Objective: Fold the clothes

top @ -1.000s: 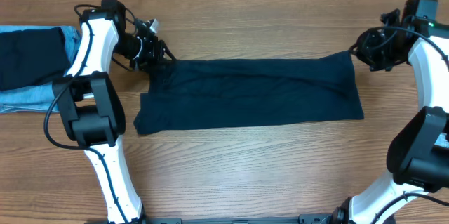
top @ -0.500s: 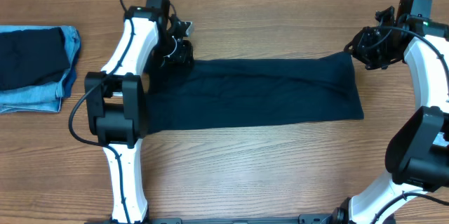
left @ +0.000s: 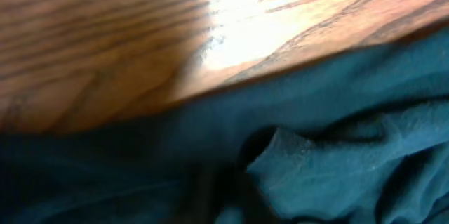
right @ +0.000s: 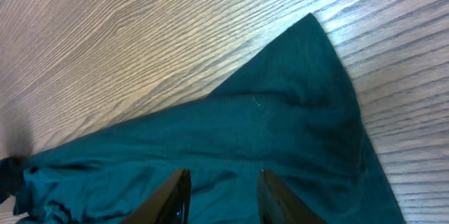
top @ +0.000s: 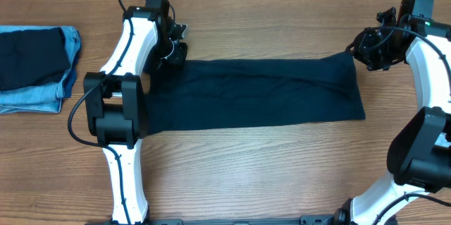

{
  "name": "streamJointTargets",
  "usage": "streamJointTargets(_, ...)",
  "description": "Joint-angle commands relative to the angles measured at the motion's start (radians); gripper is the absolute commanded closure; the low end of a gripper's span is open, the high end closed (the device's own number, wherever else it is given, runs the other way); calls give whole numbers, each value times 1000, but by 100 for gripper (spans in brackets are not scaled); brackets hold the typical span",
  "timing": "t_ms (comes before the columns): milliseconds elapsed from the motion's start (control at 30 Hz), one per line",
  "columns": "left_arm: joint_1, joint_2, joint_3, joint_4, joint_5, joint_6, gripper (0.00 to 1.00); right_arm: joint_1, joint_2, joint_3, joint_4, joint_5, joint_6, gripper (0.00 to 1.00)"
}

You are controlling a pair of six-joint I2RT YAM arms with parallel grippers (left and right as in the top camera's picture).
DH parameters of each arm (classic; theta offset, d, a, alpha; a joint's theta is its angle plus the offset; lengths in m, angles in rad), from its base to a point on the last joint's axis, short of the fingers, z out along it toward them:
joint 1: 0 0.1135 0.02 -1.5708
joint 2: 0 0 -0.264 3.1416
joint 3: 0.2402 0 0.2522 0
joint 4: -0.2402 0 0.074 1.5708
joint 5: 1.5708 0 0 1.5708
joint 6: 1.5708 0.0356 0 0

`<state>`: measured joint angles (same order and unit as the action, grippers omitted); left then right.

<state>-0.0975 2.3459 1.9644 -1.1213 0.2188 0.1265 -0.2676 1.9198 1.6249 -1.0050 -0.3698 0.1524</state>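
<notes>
A navy shirt [top: 261, 91] lies stretched in a long, flat band across the middle of the wooden table [top: 246, 175], one arm posted at each far corner; a pile of folded denim and navy pieces [top: 32, 70] sits well apart at the table's left edge.

The left gripper [top: 175, 52] is at the shirt's far left corner, where the cloth bunches into soft ridges; its wrist camera is so close that only blurred fabric and wood show, so whether its jaws are parted or clamped on the cloth cannot be told.

The right gripper [right: 222, 175] hangs over the far right corner [right: 312, 20]; its two fingers [right: 175, 192] stand apart with flat cloth visible between them, and nothing appears pinched.

The shirt looks light, thin and wholly limp; it wrinkles at a touch and will sag and drape wherever it is not supported, so lifting one end alone is likely to drag or twist the rest. It seems neither fragile nor slippery, though a shallow pinch on a single layer could slide off. The two far corners look like the best holds, taken deep enough to catch every layer at the hem; raised together and kept level, they should carry the far edge over evenly; a grip nearer the middle would probably leave the ends trailing and spoil the fold line.
</notes>
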Motion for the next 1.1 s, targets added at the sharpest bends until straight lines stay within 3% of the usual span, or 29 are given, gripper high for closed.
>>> streamJointTargets(0,3,8,22,-13,115,86,51,-1,-10,13,0,-5,-4,66)
streamJointTargets(167,3,8,22,-5,123,100,36,-1,-10,13,0,-5,-4,65)
streamJointTargets(267,3,8,22,-9,123,134,35,-1,-10,13,1,-5,-4,65)
streamJointTargets(333,3,8,22,-15,123,144,44,-1,-10,12,1,-5,-4,65)
streamJointTargets(433,3,8,22,-34,123,144,75,-1,-10,12,1,-5,-4,65)
streamJointTargets(533,3,8,22,-59,131,144,94,-1,-10,13,1,-5,-4,65)
streamJointTargets(1067,-6,8,88,-391,145,147,96,-1,-10,13,0,-5,-4,65)
